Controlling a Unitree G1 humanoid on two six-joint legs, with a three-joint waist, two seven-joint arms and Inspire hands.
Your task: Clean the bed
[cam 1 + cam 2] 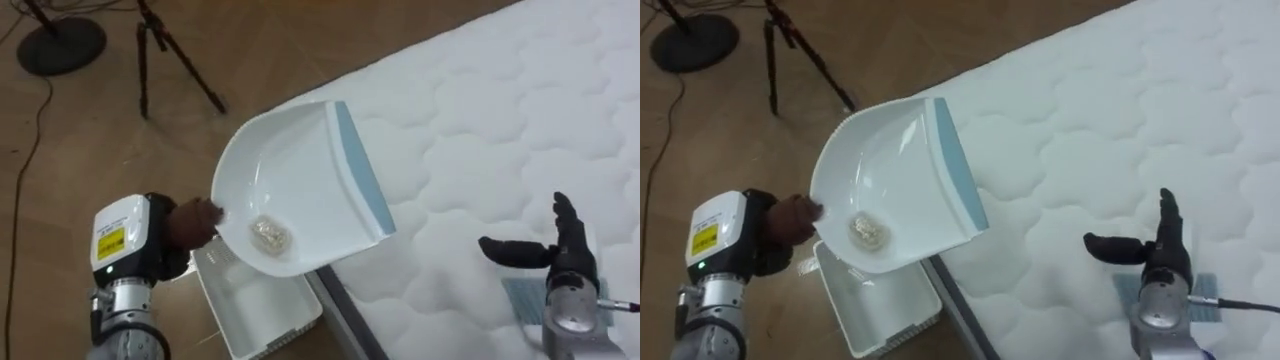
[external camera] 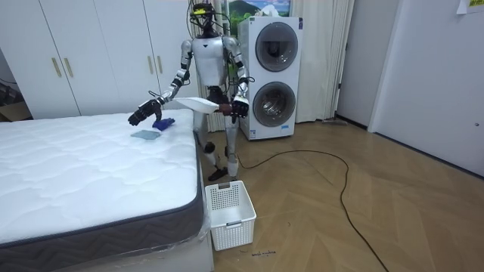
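We see a tripod (image 1: 143, 70) upper left; our left hand (image 1: 190, 222) grips a dustpan (image 1: 300, 165) of crumbs (image 1: 268, 235) above a basket (image 1: 262, 310); right hand (image 1: 568, 262) spread wide.

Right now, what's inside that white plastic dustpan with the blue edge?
A small clump of pale crumbs lies in the white plastic dustpan; the left hand covers its handle.

Eyes look down; room view distant; bed (image 2: 76, 166) shared
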